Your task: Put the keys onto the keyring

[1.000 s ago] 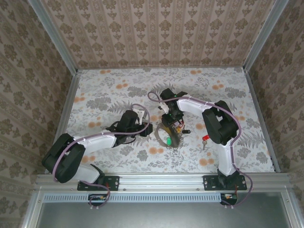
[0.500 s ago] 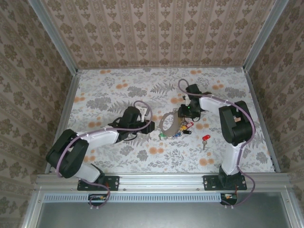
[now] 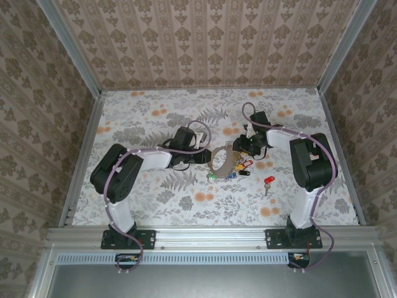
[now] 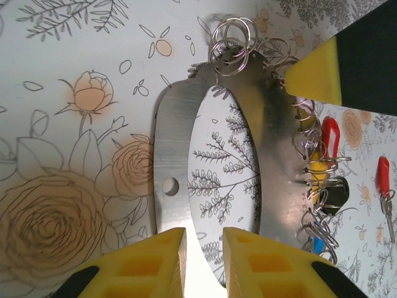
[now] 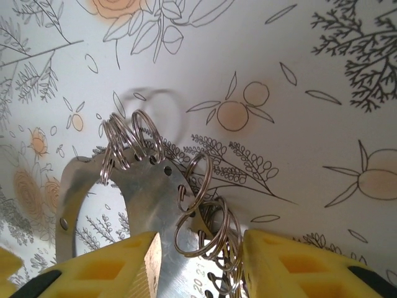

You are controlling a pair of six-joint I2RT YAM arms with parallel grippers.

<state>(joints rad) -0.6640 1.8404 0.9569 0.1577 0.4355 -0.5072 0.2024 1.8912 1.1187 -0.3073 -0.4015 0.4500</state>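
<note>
Centrally on the floral counter was the keyring, a flat oval band of brushed metal, punched with holes and hung with thin wire rings. Keys with red, yellow and black heads clustered along one edge. The left end effector stood nearly closed at the band's end, and the right end effector stood half open about its rim. I could not tell whether either gripped.

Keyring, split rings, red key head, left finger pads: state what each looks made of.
keyring: flat band, likely brushed steel; fine grain, dull glare.
split rings: polished wire, bright glints.
red key head: probably glossy plastic.
left finger pads: yellow, matte, possibly foam or rubber.
</note>
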